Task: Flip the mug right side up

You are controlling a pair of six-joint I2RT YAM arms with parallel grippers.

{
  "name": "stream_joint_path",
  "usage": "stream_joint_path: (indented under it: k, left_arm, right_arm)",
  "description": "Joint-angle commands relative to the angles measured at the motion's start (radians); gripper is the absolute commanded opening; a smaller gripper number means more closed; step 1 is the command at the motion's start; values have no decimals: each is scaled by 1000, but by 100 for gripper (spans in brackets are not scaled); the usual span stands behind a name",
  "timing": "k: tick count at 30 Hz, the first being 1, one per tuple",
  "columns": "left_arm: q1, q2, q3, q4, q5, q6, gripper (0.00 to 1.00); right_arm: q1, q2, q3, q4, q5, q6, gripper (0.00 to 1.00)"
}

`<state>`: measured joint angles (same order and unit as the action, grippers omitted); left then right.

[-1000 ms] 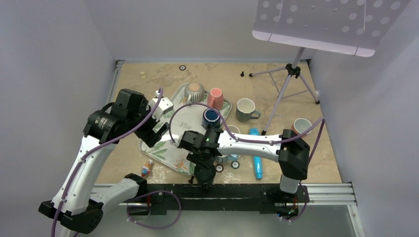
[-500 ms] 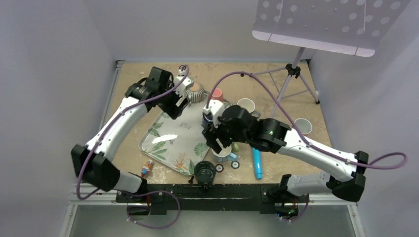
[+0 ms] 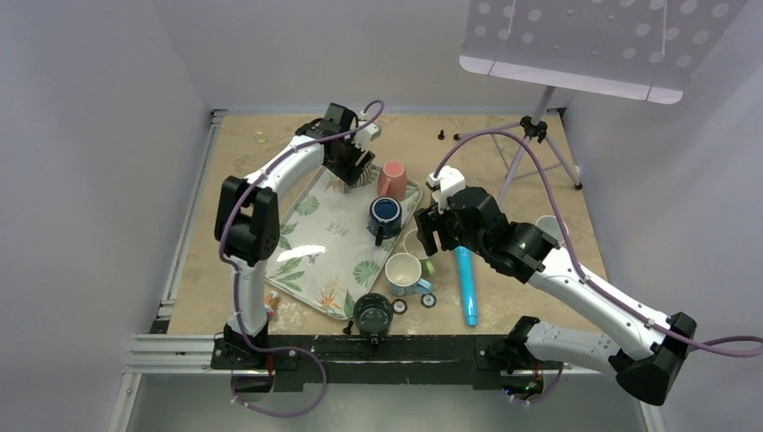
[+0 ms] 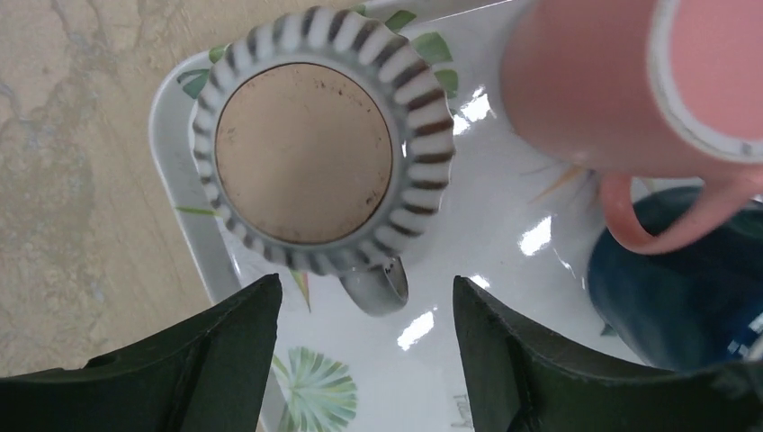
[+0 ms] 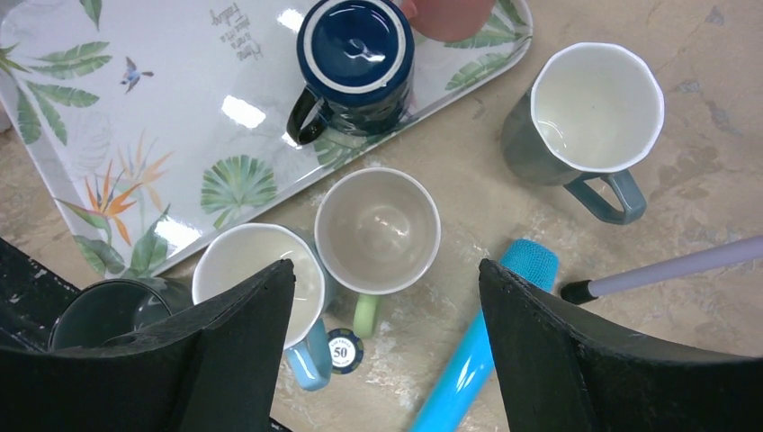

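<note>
A striped ribbed mug [image 4: 306, 153] stands upside down at the far corner of the leaf-print tray [image 4: 504, 270], its handle [image 4: 373, 288] pointing toward my fingers. My left gripper [image 4: 367, 351] is open and empty just above it, a finger on either side of the handle without touching. In the top view the gripper [image 3: 351, 162] covers most of that mug [image 3: 360, 173]. A pink mug [image 3: 392, 179] and a dark blue mug [image 3: 385, 216] also stand bottom-up on the tray. My right gripper [image 5: 387, 342] is open and empty, high above the upright mugs.
Off the tray's edge [image 3: 274, 279] stand a green-handled mug [image 5: 378, 229], a white mug with a blue handle [image 5: 256, 270], a grey mug [image 5: 585, 108] and a dark mug [image 3: 372, 311]. A blue tube [image 3: 466, 286], poker chip [image 5: 344, 351] and tripod [image 3: 531, 144] are at the right.
My left arm has swung from the tray's near left to the far corner over the striped mug. My right arm has risen and moved back and right, away from the front edge.
</note>
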<state>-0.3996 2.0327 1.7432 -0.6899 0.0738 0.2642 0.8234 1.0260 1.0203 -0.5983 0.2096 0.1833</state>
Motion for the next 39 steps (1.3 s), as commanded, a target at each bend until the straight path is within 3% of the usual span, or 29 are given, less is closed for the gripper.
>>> stream_joint_path:
  k: [1,6,16,20,25,29,31,33,34,39]
  left_arm:
    - [4,84,107,-56,-61,-40,71]
    - [5,122,151,-102,-70,-65,63]
    - [10,234,277,-188,-41,-59,24]
    - [18,269,302,-237,-49,-56,25]
    - [21,322,370,-300,-41,-53,40]
    - [21,342,406,-316,-52,-51,43]
    - [21,339,402,-313,-53,-51,33]
    - [21,320,373,-290,-61,-53,5]
    - [21,300,346,-269,-66,-57,0]
    - [36,162,255,-230,-17,-81,0]
  right_arm:
    - [-6,-15,-24,54,53,-7,78]
    - [-6,-13,-26,60,49,-26,78]
    - [-7,-2,-26,56,43,-49,78]
    - [-7,-11,-32,60,34,-51,78]
    - [-7,-20,-34,62,25,-51,78]
    - [-7,-38,-38,63,20,-42,78]
    - [-7,-47,-40,64,15,-41,78]
    - [-7,-53,-39,64,13,-39,78]
    - [-7,-54,-38,63,13,-38,78]
    - [-7,-45,-20,63,-8,-38,78]
